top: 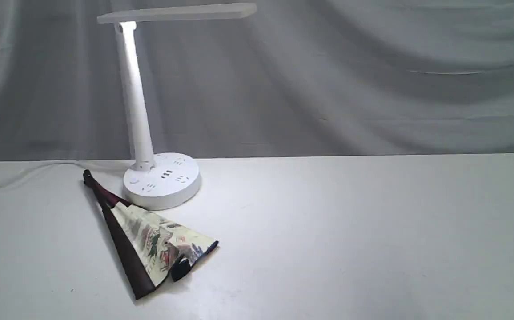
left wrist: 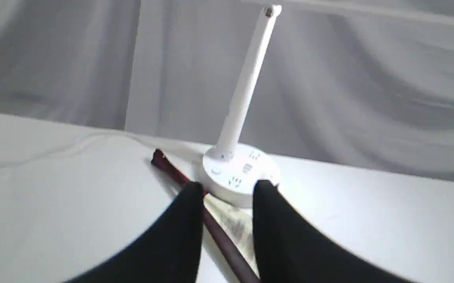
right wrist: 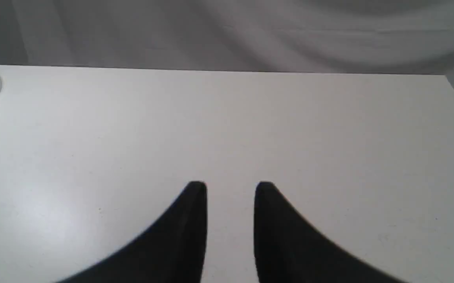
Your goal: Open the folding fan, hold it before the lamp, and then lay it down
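Plainly part-spread, the folding fan point(top: 150, 240) lies ahead of the left gripper point(left wrist: 229, 184) — jaws apart, empty, probably lining up a grasp. Likewise the right gripper point(right wrist: 231, 184) gapes, holding nothing.

The lamp point(top: 134, 102) is lit at eleven o'clock in the exterior view; its stem glares white and brightens the table point(top: 328, 231) round its base. The folding fan point(top: 150, 240) throws a faint shadow toward eight o'clock. The backdrop point(top: 372, 80) is dim; the left wrist view is blurred.
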Controlling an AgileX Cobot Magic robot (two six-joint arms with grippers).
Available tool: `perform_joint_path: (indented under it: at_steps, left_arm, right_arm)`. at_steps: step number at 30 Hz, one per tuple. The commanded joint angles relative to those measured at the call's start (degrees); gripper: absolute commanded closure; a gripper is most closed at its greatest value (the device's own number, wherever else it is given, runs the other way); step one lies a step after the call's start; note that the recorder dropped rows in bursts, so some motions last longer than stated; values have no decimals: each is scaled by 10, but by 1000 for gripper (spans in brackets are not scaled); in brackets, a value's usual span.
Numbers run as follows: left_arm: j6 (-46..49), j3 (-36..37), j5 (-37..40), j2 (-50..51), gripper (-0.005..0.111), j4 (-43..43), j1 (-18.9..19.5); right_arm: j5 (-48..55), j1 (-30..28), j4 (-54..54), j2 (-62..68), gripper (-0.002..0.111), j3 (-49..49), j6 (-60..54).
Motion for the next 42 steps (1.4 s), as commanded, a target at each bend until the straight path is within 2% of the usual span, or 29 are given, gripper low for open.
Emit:
perform_joint_path:
  at_steps: [1, 5, 8, 14, 17, 21, 23, 27, 29, 36, 42]
  left_arm:
    - [-3, -6, -8, 63, 79, -3, -3]
    - [-3, -6, -22, 134, 79, -3, -3]
    - [-1, -7, -29, 187, 79, -3, -3]
    - [1, -8, -61, 271, 79, -3, -3]
    - [32, -8, -79, 306, 79, -3, -3]
    - [41, -8, -106, 349, 79, -3, -3]
    - [41, -22, -86, 373, 78, -3, -3]
    - [44, -78, -26, 437, 61, -3, -3]
    - [44, -103, -19, 464, 57, -6, -3]
    - [44, -183, 15, 554, 57, -38, -4]
    - [44, -254, 69, 635, 57, -39, -48]
  right_arm:
    - [6, 2, 4, 35, 80, -10, 1]
    - [21, 2, 15, 65, 78, -10, 1]
    - [27, 2, 76, 88, 78, -10, -19]
    - [40, 2, 267, 148, 81, -10, -231]
    - [48, 2, 309, 173, 81, -10, -275]
    - [55, 2, 313, 194, 81, -10, -289]
    - [57, 2, 313, 196, 81, -10, -289]
    - [61, 2, 317, 195, 81, -10, -289]
    - [62, 2, 319, 195, 81, -10, -291]
    - [65, 2, 319, 195, 81, -10, -293]
    - [65, 2, 319, 195, 81, -10, -296]
